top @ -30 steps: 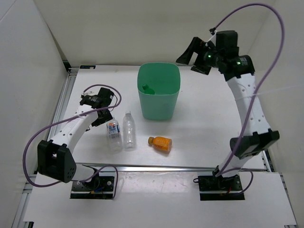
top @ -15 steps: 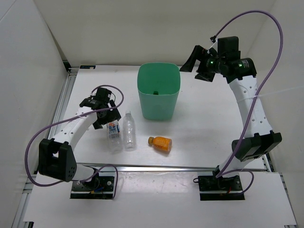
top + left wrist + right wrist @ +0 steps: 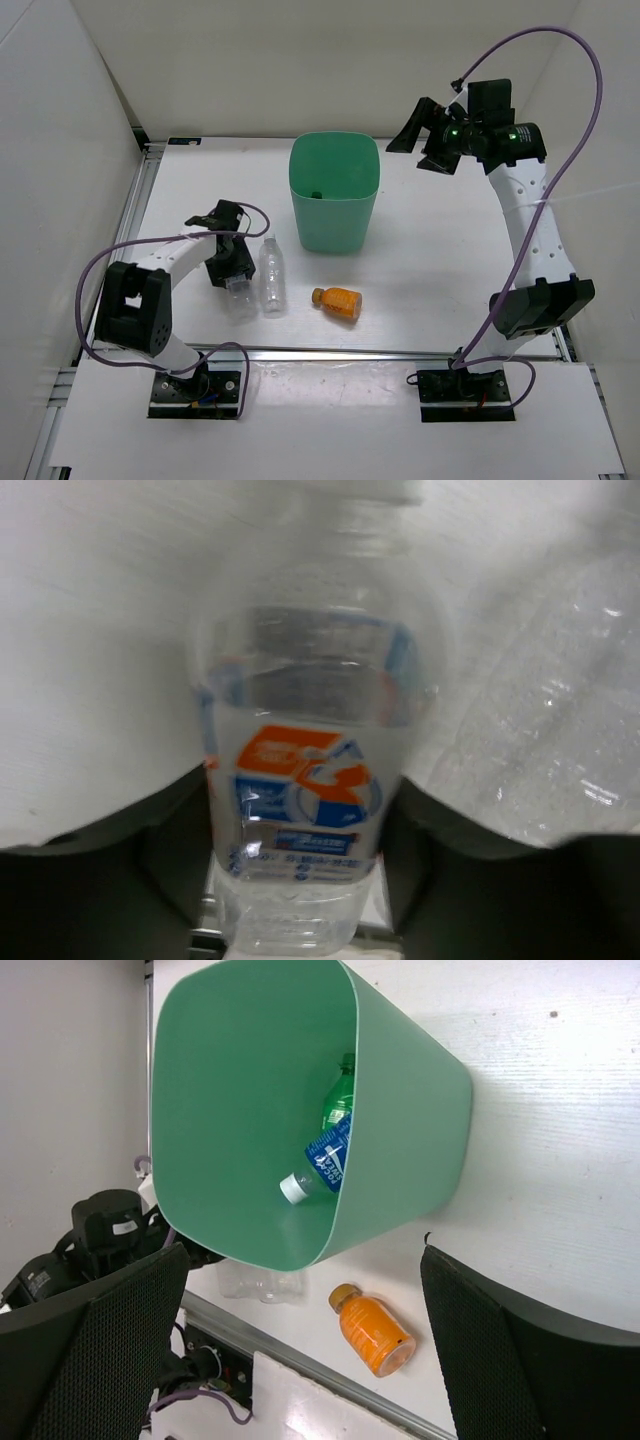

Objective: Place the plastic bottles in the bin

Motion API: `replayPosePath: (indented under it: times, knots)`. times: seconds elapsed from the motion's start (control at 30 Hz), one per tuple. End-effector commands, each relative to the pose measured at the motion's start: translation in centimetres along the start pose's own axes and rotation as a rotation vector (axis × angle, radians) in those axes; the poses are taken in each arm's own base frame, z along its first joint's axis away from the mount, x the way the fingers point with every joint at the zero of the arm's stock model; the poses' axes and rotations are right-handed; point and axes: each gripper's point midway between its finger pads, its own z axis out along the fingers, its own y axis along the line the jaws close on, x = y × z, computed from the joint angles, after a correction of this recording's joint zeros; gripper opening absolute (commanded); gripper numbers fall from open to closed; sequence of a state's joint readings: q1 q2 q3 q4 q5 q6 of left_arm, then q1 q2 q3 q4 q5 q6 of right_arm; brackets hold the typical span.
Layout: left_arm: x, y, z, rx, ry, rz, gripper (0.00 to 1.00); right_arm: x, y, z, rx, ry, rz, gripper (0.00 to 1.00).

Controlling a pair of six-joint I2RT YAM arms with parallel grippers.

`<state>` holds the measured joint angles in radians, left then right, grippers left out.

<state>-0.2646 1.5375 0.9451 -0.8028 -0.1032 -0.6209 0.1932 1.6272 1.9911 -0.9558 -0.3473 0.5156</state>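
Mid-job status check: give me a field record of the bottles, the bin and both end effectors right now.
Bin: tall mint-green plastic bin, upright
Inside bin: green plastic bottle, clear bottle with blue label
Outside bin: plain clear bottle, short orange bottle, clear bottle with white label
Left end effector: straddling the white-label bottle; grip unconfirmed
Right end effector: open, empty, raised right of bin

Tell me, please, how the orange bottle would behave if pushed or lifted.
The orange bottle lies on its side, so a sideways push would probably roll it. It is orange throughout, perhaps full, so it is likely heavy for its size and stiff. Its smooth round body might slip in a loose grip.
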Motion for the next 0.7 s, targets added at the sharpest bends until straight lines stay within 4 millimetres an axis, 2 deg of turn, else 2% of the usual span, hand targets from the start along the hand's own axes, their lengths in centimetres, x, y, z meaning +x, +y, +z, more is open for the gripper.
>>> replayPosePath:
  times: [0.0, 0.03, 0.07, 0.1, 0.17, 0.2, 0.3, 0.33, 0.4, 0.43, 0.5, 0.53, 0.57, 0.6, 0.63, 0.67]
  knots:
    - [-2.8, -1.6, -1.6, 0.054, -0.086, 0.013, 0.60, 0.1, 0.4, -1.3, -0.025, -0.009, -0.012, 1.00]
    - [-3.7, -1.6, -2.1, 0.042, -0.112, -0.003, 0.46, 0.0, 0.2, -1.4, -0.028, -0.010, -0.007, 1.00]
    - [-4.5, -1.9, -2.8, 0.042, -0.134, -0.022, 0.41, 0.2, 0.0, -1.2, -0.024, -0.002, -0.002, 1.00]
    - [-6.2, -2.6, -4.8, 0.053, -0.174, -0.038, 0.37, 0.2, 0.2, -1.6, -0.027, -0.009, -0.006, 1.00]
    - [-8.5, -3.1, -7.3, 0.052, -0.237, -0.089, 0.30, 0.2, -0.3, -1.5, -0.018, -0.006, 0.004, 1.00]
    - [-10.4, -4.2, -10.0, 0.088, -0.282, -0.111, 0.27, 0.4, -0.6, -1.3, -0.013, 0.002, 0.008, 1.00]
    - [-13.7, -5.6, -15.0, 0.152, -0.382, -0.204, 0.26, 0.7, -0.4, -1.5, -0.021, 0.007, 0.017, 1.00]
    - [-16.0, -6.9, -18.5, 0.220, -0.455, -0.238, 0.26, 0.9, -0.6, -1.3, -0.016, 0.015, 0.022, 1.00]
    - [-17.8, -9.0, -21.9, 0.345, -0.506, -0.277, 0.27, 0.9, -0.9, -1.5, -0.011, 0.010, 0.027, 1.00]
    - [-18.9, -10.0, -24.5, 0.420, -0.557, -0.279, 0.27, 0.7, -1.2, -1.6, -0.005, 0.003, 0.042, 1.00]
    - [-20.5, -12.3, -27.3, 0.559, -0.606, -0.277, 0.29, 0.5, -1.3, -1.9, -0.011, -0.005, 0.045, 1.00]
    - [-21.3, -13.1, -29.4, 0.616, -0.644, -0.273, 0.29, 0.5, -1.3, -1.9, -0.011, -0.005, 0.045, 1.00]
    - [-21.8, -14.1, -30.4, 0.654, -0.662, -0.261, 0.30, 0.5, -1.8, -1.8, -0.002, -0.004, 0.054, 1.00]
    - [-22.0, -16.1, -29.8, 0.671, -0.648, -0.222, 0.30, 0.7, -1.8, -2.0, -0.002, -0.004, 0.054, 1.00]
    - [-22.9, -17.3, -32.7, 0.721, -0.704, -0.195, 0.30, 0.7, -1.8, -2.0, -0.002, -0.004, 0.054, 1.00]
    - [-23.1, -18.6, -33.2, 0.745, -0.715, -0.145, 0.30, 0.6, -2.1, -2.2, 0.004, -0.010, 0.069, 1.00]
